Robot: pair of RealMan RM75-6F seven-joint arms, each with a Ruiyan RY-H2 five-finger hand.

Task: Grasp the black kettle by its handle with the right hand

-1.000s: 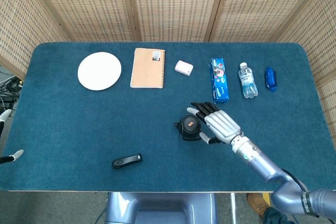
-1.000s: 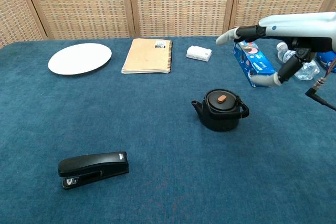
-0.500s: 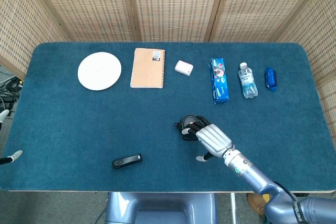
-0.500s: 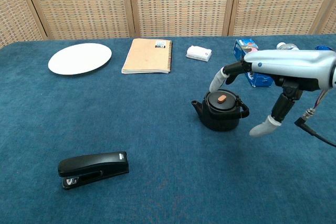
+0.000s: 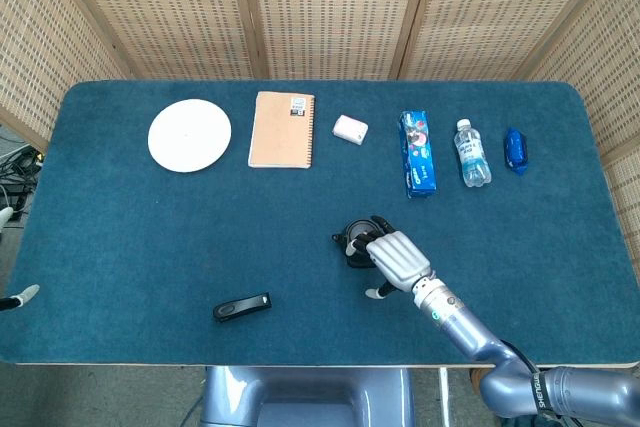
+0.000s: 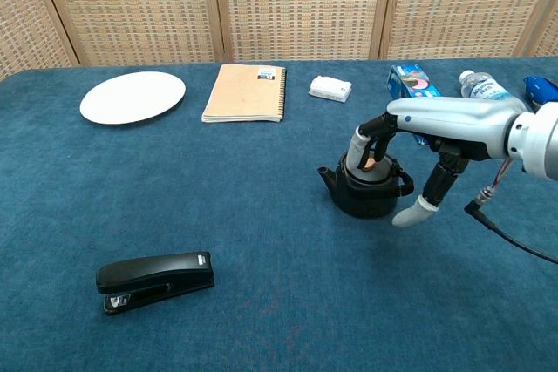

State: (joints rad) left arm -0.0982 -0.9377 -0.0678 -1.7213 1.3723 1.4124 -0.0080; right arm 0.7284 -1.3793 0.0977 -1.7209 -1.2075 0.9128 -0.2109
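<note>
The black kettle (image 6: 362,198), with a small orange knob on its lid, stands upright on the blue table, right of centre. In the head view only the kettle's (image 5: 350,241) spout side shows, the rest lying under my right hand (image 5: 398,259). That right hand (image 6: 432,119) hangs over the kettle from the right. Its fingers (image 6: 363,147) curl down to the lid and its knob, and the thumb (image 6: 417,209) points down just right of the kettle body, apart from them. The grip is not closed. Only pale fingertips (image 5: 25,293) of my left hand show at the far left edge, spread and holding nothing.
A black stapler (image 6: 155,279) lies front left. Along the back stand a white plate (image 5: 189,135), a tan notebook (image 5: 281,129), a small white box (image 5: 349,129), a blue carton (image 5: 417,153), a water bottle (image 5: 471,152) and a blue packet (image 5: 515,149).
My right hand has come down onto the kettle, its fingers now reaching the lid. The kettle has not moved.
</note>
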